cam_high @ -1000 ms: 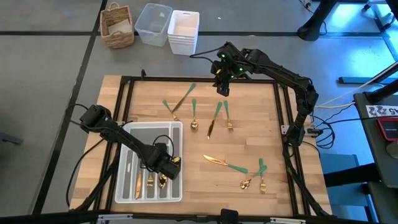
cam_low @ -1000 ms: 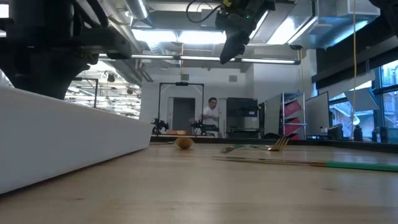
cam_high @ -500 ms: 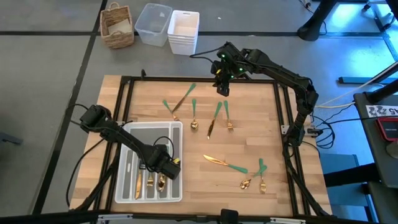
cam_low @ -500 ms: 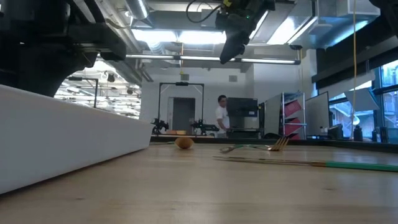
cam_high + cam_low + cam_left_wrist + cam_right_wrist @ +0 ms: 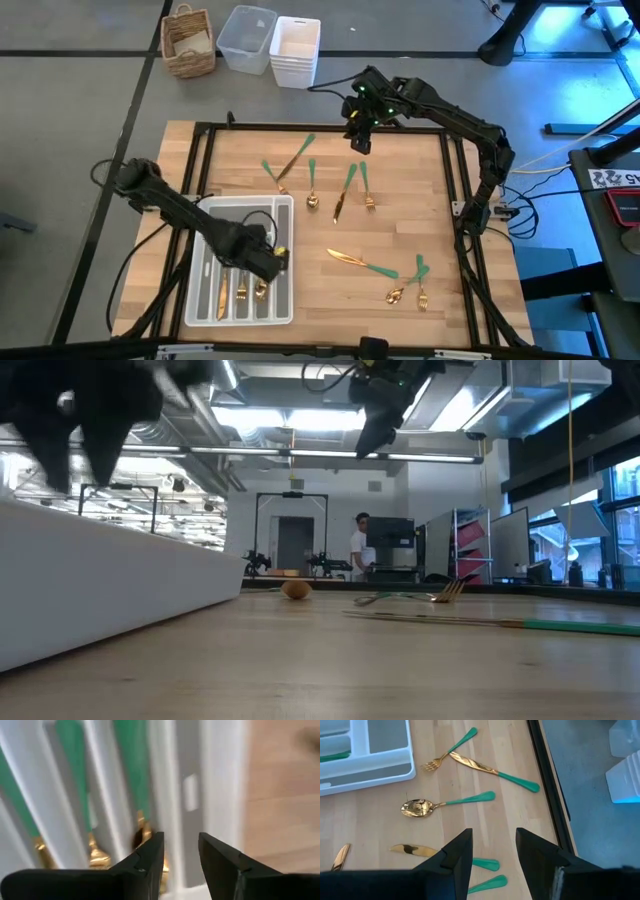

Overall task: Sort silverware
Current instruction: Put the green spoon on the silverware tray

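1. Fingers of the left gripper (image 5: 181, 862) stand a little apart with nothing between them, just above the white tray (image 5: 283, 210); in the high view this gripper (image 5: 277, 260) sits over the tray's right-hand compartments.
2. Silverware in the tray (image 5: 95, 852): green handles and gold heads lie along the slots directly beyond the left fingers; the high view shows several gold heads (image 5: 241, 292) toward the tray's near end.
3. Fingers of the right gripper (image 5: 492, 857) are parted and empty, raised above the far part of the table (image 5: 440, 200); in the high view the gripper (image 5: 360, 140) hangs near the far edge.
4. Loose silverware below the right fingers: a spoon (image 5: 447, 803), a fork (image 5: 451, 749) and a knife (image 5: 492, 771), the knife touching the fork's handle; another knife (image 5: 442, 856) lies closest to the fingers.
5. Near group, high view: a knife (image 5: 360, 262), with a spoon (image 5: 405, 285) and a fork (image 5: 421, 285) just beside it, all well apart from both grippers.
6. Table: light wood planks inside a dark frame.
7. Floor past the far edge: a wicker basket (image 5: 189, 42), a clear bin (image 5: 247, 38) and a white container (image 5: 295, 50).
8. Room, low view: a person (image 5: 361, 545) stands far behind the table beside racks.
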`<act>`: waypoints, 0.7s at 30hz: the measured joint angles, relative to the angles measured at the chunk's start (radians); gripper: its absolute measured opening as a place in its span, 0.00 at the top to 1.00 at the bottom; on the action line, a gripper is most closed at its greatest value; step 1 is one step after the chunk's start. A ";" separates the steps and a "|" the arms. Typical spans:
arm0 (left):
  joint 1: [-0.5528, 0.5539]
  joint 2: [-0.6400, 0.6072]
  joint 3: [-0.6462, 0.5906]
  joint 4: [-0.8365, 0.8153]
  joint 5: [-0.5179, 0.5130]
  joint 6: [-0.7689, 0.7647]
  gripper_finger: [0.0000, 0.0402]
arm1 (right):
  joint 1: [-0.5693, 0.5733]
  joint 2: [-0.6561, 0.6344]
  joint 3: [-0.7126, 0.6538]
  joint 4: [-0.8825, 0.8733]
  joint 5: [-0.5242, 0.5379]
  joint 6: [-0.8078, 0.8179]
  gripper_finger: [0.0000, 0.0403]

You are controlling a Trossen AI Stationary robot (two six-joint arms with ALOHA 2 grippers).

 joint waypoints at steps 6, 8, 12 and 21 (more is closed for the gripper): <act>0.067 -0.124 0.000 -0.001 -0.346 0.018 0.71 | -0.001 -0.056 0.000 -0.020 0.001 -0.004 0.62; 0.123 -0.128 0.001 0.003 -0.422 0.089 0.71 | -0.001 -0.081 0.000 -0.039 0.008 -0.019 0.62; 0.282 -0.112 0.000 0.066 -0.377 0.272 0.71 | -0.001 -0.132 0.001 -0.063 0.049 -0.023 0.62; 0.610 -0.048 0.000 0.412 -0.176 0.770 0.71 | -0.001 -0.207 0.002 -0.199 0.085 0.034 0.62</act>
